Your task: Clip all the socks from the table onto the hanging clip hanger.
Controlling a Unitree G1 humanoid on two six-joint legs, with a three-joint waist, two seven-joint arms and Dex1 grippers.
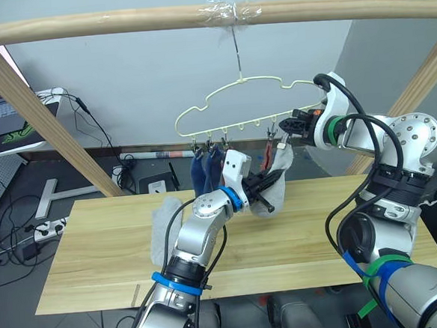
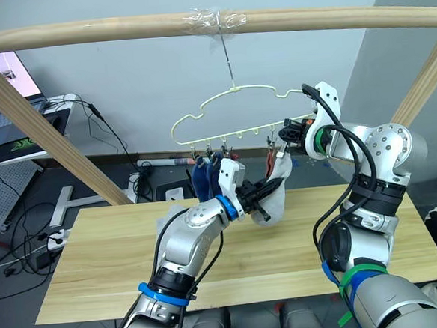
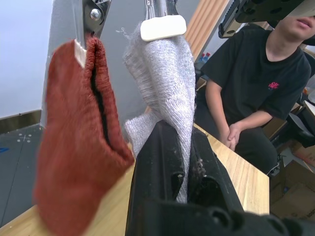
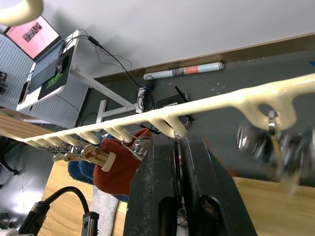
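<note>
The pale yellow-green clip hanger [image 1: 229, 96] hangs by its hook from the wooden rail. Two blue socks [image 1: 204, 171] hang clipped at its left, and a rust red sock [image 3: 74, 147] hangs further right. Beside the red one, a light grey sock [image 3: 165, 73] has its top edge in a clip [image 3: 163, 27]. My left gripper [image 1: 268, 183] is shut on this sock lower down. My right gripper [image 4: 176, 147] is up at the hanger's bar, shut on a clip above the grey sock. Another light grey sock [image 1: 162, 222] lies on the table [image 1: 97, 255], partly hidden behind my left arm.
The thick wooden rail [image 1: 118, 21] spans the top on slanted wooden posts [image 1: 43, 124] at both sides. A white desk with a laptop [image 1: 5, 119] stands at the far left. A seated person in a black T-shirt [image 3: 256, 73] is close to the table.
</note>
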